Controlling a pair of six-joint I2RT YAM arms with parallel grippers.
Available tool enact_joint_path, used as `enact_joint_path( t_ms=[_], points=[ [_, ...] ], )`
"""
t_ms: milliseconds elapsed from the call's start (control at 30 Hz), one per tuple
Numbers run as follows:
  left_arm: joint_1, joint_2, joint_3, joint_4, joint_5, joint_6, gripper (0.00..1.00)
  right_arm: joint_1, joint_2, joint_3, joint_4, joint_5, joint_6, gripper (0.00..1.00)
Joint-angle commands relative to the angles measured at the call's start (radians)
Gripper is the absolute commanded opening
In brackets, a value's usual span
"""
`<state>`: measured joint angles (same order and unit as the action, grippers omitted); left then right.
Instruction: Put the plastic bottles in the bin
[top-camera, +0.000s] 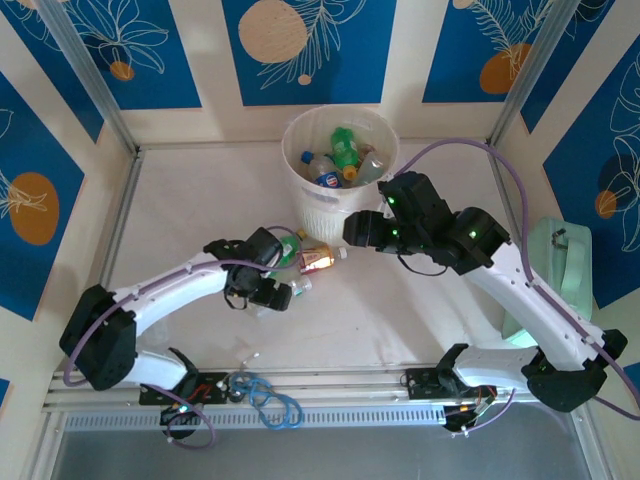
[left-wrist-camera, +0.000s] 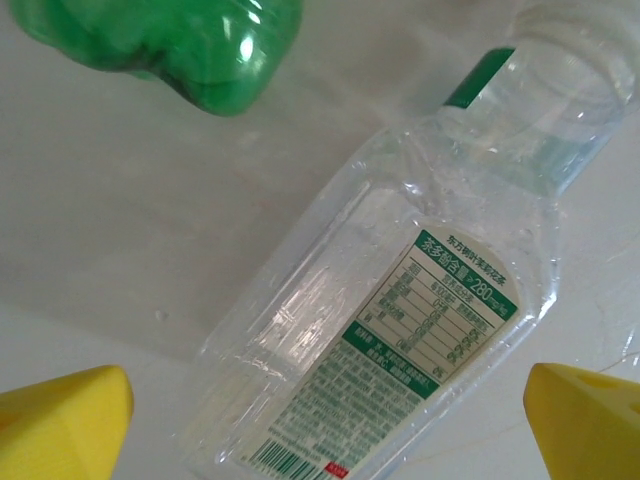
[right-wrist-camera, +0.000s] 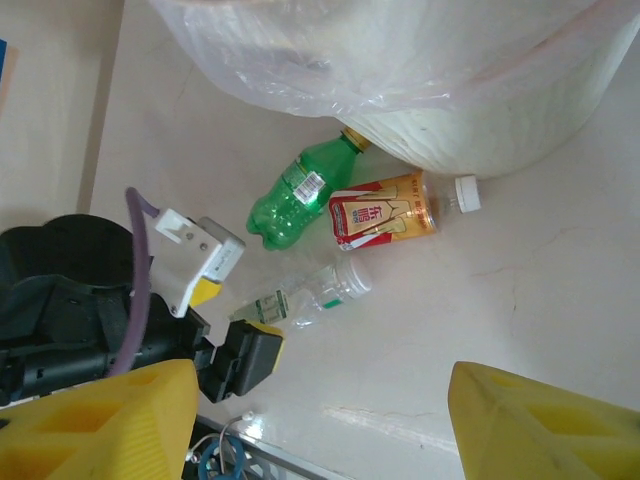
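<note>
**Spotter:** Where do things stand, starting with the big items?

**Operator:** On my desk (top-camera: 400, 320) the bin (top-camera: 325, 215) stands upright at the far middle, with several bottles already inside. Three more lie on their sides just in front of it. The green bottle (right-wrist-camera: 300, 195) has its neck pointing at the bin's foot. The amber bottle (right-wrist-camera: 385, 210) lies right beside the green one, its white cap (right-wrist-camera: 466, 193) close to the bin wall. The clear bottle (left-wrist-camera: 400, 330) is nearest to me.

**Spotter:** Which one are you going for?

**Operator:** The clear one, I'd say. My left claw (left-wrist-camera: 325, 418) hangs over it and the body lies between the fingers.

**Spotter:** How would you take it cleanly?

**Operator:** It runs slantwise across the gap, so I'd turn the wrist until the fingers meet its flat labelled sides squarely. I'd go lower and pinch mid-body, not the neck. The thin plastic will probably buckle and slip, so I'd squeeze gently. The green bottle is close by, so I'd lift straight up to avoid nudging it.

**Spotter:** And the claws right now?

**Operator:** The left claw is spread wide and released, with neither finger touching the bottle. My right claw (right-wrist-camera: 325, 420) sits beside the bin, its jaws apart and nothing between them.
</note>
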<state>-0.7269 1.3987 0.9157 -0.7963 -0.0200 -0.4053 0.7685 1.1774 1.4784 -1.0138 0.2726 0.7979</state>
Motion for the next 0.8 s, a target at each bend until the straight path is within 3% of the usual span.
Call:
enact_joint_path(
  t_ms=[0,267,467,767],
  points=[
    [-0.017,0.028,0.020,0.010,0.010,0.036,1.00,-0.009,-0.034,-0.014,0.009,-0.030,0.017,0.67],
    [-0.021,0.086,0.001,0.065,0.072,0.031,1.00,-0.024,-0.047,-0.017,0.000,-0.040,0.015,0.67],
    [-0.047,0.076,-0.004,0.087,0.157,0.004,0.94,-0.027,-0.056,-0.022,-0.009,-0.042,0.015,0.67],
    [-0.079,0.095,-0.039,0.076,0.106,-0.004,0.84,-0.035,-0.061,-0.025,-0.009,-0.050,0.018,0.68]
  ],
)
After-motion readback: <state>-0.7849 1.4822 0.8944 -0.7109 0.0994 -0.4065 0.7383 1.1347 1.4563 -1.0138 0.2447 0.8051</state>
